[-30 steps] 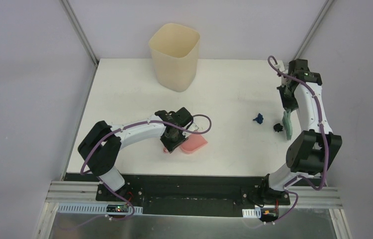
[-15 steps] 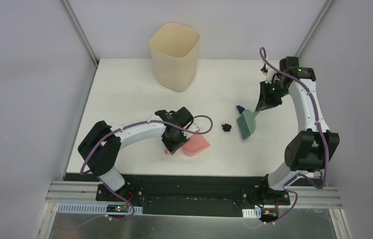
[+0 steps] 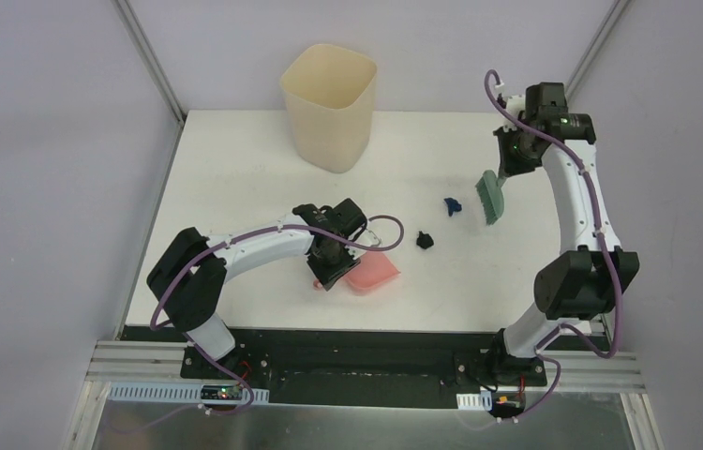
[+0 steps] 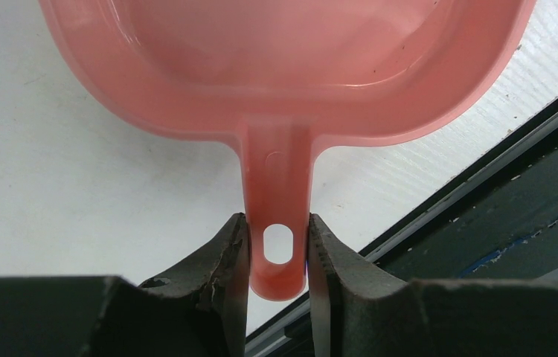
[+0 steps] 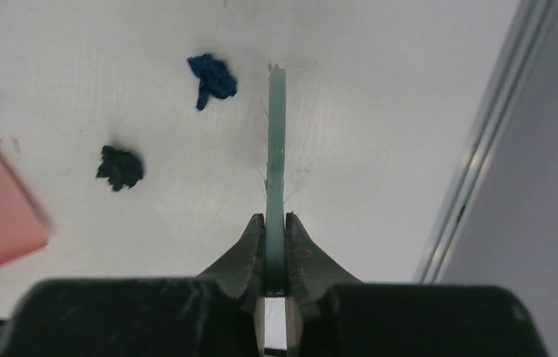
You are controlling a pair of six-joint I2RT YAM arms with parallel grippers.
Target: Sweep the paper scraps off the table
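Note:
Two paper scraps lie on the white table (image 3: 235, 178): a dark blue wad (image 3: 451, 204) (image 5: 212, 78) and a black wad (image 3: 426, 241) (image 5: 120, 166). My right gripper (image 3: 509, 167) (image 5: 275, 223) is shut on the green brush (image 3: 490, 196) (image 5: 276, 149), held just right of the blue wad. My left gripper (image 3: 327, 265) (image 4: 277, 249) is shut on the handle of the pink dustpan (image 3: 371, 272) (image 4: 283, 67), which rests near the table's front edge, left of the black wad. The pan looks empty.
A cream plastic bin (image 3: 329, 105) stands at the back middle of the table. The black front edge strip (image 3: 357, 342) lies close below the dustpan. Grey walls and metal posts enclose the table on the left, back and right.
My right gripper has swept the brush leftward, pushing both wads toward the dustpan, then drawn it back up and to the right of the blue wad. The left arm and dustpan barely moved.

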